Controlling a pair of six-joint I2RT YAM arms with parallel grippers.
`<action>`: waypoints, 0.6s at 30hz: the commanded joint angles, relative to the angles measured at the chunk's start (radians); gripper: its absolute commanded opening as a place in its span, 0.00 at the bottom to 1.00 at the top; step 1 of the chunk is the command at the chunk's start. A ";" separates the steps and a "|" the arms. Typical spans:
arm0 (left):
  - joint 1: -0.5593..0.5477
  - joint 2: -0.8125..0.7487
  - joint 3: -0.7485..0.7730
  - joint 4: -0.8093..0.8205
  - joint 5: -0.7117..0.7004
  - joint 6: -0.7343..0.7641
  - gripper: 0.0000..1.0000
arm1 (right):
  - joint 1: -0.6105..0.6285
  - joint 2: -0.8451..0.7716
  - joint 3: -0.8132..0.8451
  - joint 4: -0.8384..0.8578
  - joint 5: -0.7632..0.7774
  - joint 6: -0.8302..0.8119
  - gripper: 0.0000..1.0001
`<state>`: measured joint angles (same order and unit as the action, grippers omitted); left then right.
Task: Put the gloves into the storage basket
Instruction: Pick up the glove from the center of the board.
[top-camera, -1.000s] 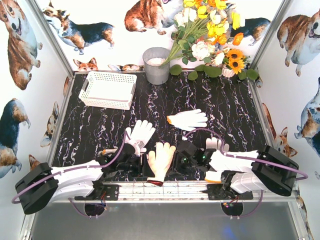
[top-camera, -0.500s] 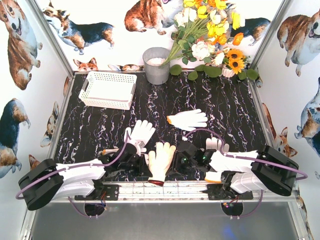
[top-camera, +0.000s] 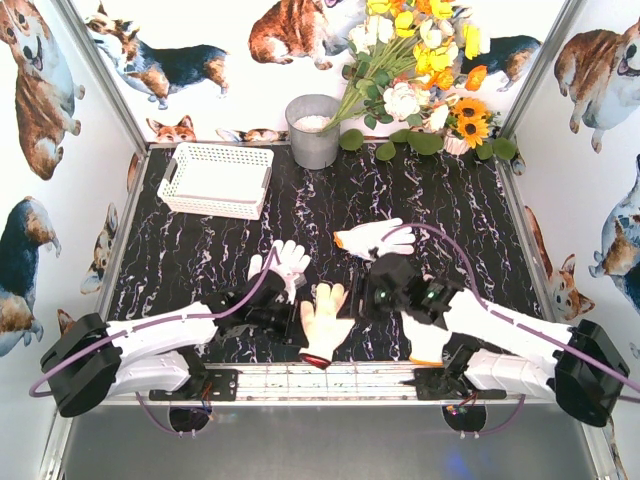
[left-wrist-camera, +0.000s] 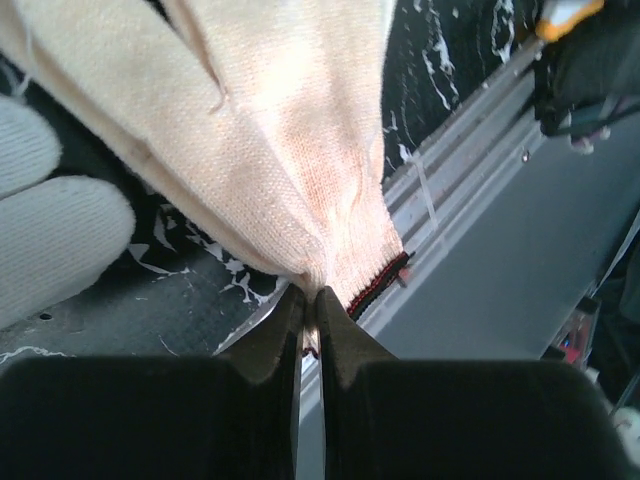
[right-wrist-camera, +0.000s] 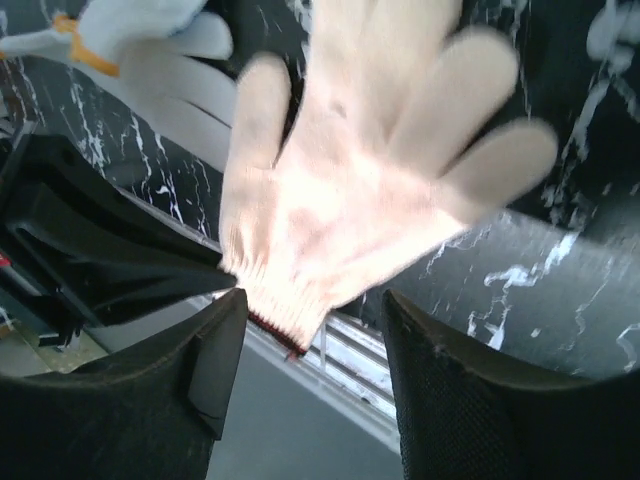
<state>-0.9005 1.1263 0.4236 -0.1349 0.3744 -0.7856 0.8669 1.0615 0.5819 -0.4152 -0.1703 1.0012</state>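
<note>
Pinches the cream glove (left-wrist-camera: 270, 150) by its cuff with the left gripper (left-wrist-camera: 310, 296), jaws squeezed right together on the knit, dark-trimmed hem just past the tips. Hovers the right gripper (right-wrist-camera: 312, 300) just right of that glove, jaws spread apart and gripping nothing. Finds a white glove (top-camera: 286, 261) lying just beyond-left of the cream glove, and an orange-cuffed glove (top-camera: 375, 238) farther beyond-right. Spots the storage basket (top-camera: 215, 180) far back-left of it, well apart.
</note>
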 joint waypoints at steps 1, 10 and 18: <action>0.007 0.000 0.091 -0.124 0.105 0.181 0.00 | -0.086 0.014 0.053 0.107 -0.155 -0.282 0.60; 0.062 0.085 0.141 -0.170 0.218 0.326 0.00 | -0.170 0.278 0.194 0.128 -0.193 -0.414 0.59; 0.132 0.234 0.240 -0.233 0.252 0.458 0.00 | -0.177 0.387 0.167 0.245 -0.222 -0.376 0.51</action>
<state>-0.7971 1.3140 0.5972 -0.3397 0.5877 -0.4339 0.6907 1.4212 0.7380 -0.2707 -0.3637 0.6296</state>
